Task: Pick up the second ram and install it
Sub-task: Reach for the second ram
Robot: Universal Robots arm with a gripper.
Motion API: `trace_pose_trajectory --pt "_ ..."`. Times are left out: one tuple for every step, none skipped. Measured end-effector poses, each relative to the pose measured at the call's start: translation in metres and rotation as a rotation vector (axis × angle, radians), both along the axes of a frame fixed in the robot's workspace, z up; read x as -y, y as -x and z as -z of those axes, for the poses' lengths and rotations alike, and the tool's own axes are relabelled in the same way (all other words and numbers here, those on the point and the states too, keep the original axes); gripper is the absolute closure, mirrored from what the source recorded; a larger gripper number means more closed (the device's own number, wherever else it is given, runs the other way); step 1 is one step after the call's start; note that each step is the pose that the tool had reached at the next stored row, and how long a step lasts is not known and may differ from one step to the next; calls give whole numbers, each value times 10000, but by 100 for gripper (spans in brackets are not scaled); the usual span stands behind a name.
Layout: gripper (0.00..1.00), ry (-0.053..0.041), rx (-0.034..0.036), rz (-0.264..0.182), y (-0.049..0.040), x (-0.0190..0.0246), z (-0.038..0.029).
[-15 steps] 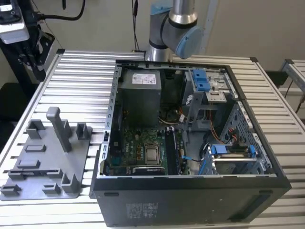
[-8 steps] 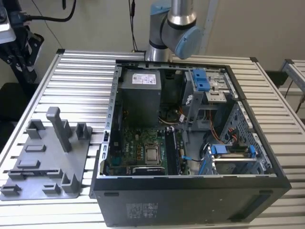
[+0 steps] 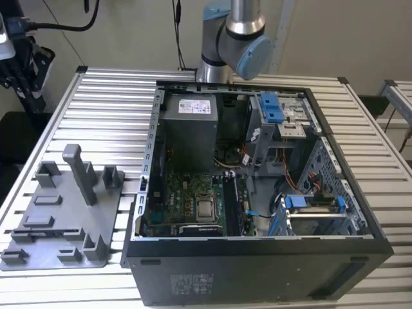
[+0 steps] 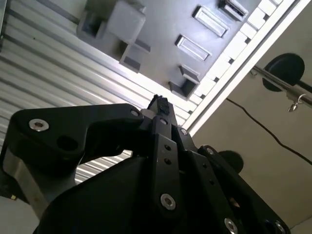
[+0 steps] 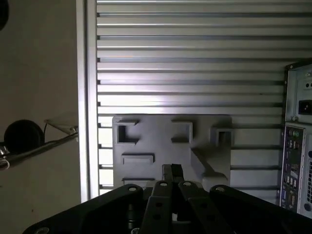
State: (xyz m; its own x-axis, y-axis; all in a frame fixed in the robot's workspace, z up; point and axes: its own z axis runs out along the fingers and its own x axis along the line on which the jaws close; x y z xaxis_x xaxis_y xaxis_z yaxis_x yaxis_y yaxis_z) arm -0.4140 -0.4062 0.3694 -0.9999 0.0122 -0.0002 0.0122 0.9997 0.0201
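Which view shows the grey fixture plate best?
The exterior view: the grey fixture plate appears nearly whole. In the first wrist view the gripper hides one edge; the second wrist view crops it.

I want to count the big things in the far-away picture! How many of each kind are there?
open computer case: 1
grey holder tray: 1
robot arm: 1
slatted metal table: 1
Total: 4

Gripper (image 5: 171,171) facing downward, fingers (image 4: 160,104) pressed together tip to tip
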Motion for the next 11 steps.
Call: trace_pose_trajectory --pt "89 0 -8 0 -3 46 0" --pt "89 0 -12 1 -5 91 2" --pt "89 0 -15 0 -9 137 3" --pt "89 0 -18 -1 -13 183 5" --pt "89 0 -21 -1 -17 227 5" --pt "89 0 -23 0 -19 272 6" --pt "89 0 -23 1 -21 317 8" --pt "89 0 -24 0 -23 362 9" --pt "89 0 -25 -1 -24 407 10" --pt "89 0 -26 -1 -25 455 10" --pt "89 -1 -25 0 -24 500 13"
